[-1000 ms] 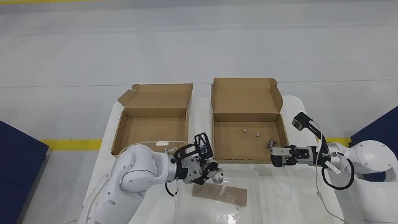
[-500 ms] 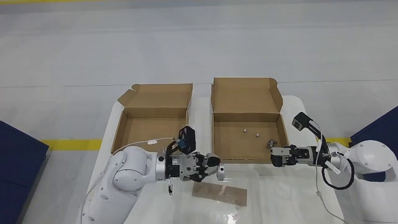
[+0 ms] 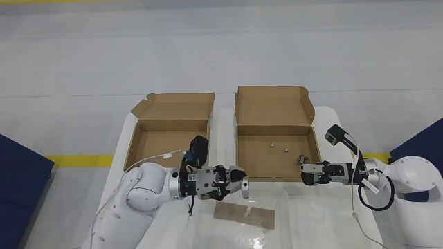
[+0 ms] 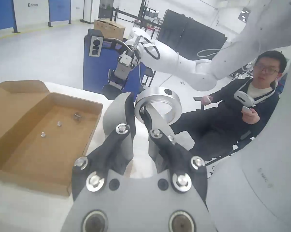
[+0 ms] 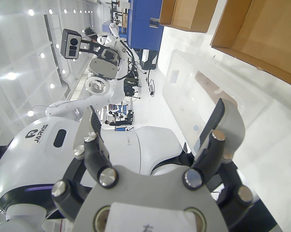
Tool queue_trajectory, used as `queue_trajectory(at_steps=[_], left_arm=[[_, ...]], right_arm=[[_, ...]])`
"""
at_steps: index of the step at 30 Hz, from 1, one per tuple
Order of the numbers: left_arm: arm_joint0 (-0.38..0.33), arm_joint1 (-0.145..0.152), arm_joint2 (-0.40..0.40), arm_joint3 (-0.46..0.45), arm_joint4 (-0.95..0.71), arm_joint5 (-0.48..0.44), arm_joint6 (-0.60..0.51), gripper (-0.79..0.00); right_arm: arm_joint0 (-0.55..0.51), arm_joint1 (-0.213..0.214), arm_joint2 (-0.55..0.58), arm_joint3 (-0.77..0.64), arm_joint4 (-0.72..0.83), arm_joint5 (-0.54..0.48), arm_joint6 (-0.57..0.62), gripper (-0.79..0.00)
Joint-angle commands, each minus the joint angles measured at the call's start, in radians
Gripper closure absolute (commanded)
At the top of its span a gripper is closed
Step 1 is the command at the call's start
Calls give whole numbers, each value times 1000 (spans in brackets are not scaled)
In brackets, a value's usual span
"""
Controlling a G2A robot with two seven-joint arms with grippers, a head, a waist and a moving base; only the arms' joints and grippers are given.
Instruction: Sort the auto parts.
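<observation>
My left gripper [image 3: 237,182] hovers just in front of the right cardboard box [image 3: 266,164] and is shut on a silver metal ring [image 3: 243,189]. In the left wrist view the ring [image 4: 159,96] is pinched at its rim, one finger inside it and one outside, with the gripper [image 4: 138,108] held above the table. Three small metal parts [image 3: 286,149] lie in the right box [image 4: 27,136]. My right gripper [image 3: 304,173] stays at that box's front right corner. In the right wrist view it [image 5: 155,119] is open and holds nothing.
The left cardboard box [image 3: 166,149] stands open beside the right one. A clear plastic tray [image 3: 277,232] with a brown cardboard piece [image 3: 243,214] lies at the table's front, and it also appears in the right wrist view [image 5: 184,90].
My left wrist has turned and carried the ring slightly up and toward the right box. The right arm has not moved.
</observation>
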Motion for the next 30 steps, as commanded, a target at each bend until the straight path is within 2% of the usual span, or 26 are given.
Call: queue_trajectory(at_steps=[1, 3, 6, 11, 15, 18, 24, 25, 30], left_arm=[[9, -1, -1, -1, -12, 9, 30, 0], [16, -2, -22, 10, 24, 0, 81, 0], [35, -8, -42, 16, 59, 0, 242, 0], [40, -12, -38, 49, 236, 0, 460, 0], [26, -1, 12, 83, 352, 0, 642, 0], [11, 11, 56, 110, 436, 0, 819, 0], [-40, 49, 137, 166, 632, 0, 1169, 0], [-46, 54, 140, 174, 660, 0, 1200, 0], [-46, 54, 140, 174, 660, 0, 1200, 0]], right_arm=[[0, 0, 0, 0, 0, 0, 0, -785], [0, 0, 0, 0, 0, 0, 0, -785], [0, 0, 0, 0, 0, 0, 0, -785], [0, 0, 0, 0, 0, 0, 0, -785], [0, 0, 0, 0, 0, 0, 0, -785], [0, 0, 0, 0, 0, 0, 0, -785], [0, 0, 0, 0, 0, 0, 0, -785], [0, 0, 0, 0, 0, 0, 0, -785], [0, 0, 0, 0, 0, 0, 0, -785]])
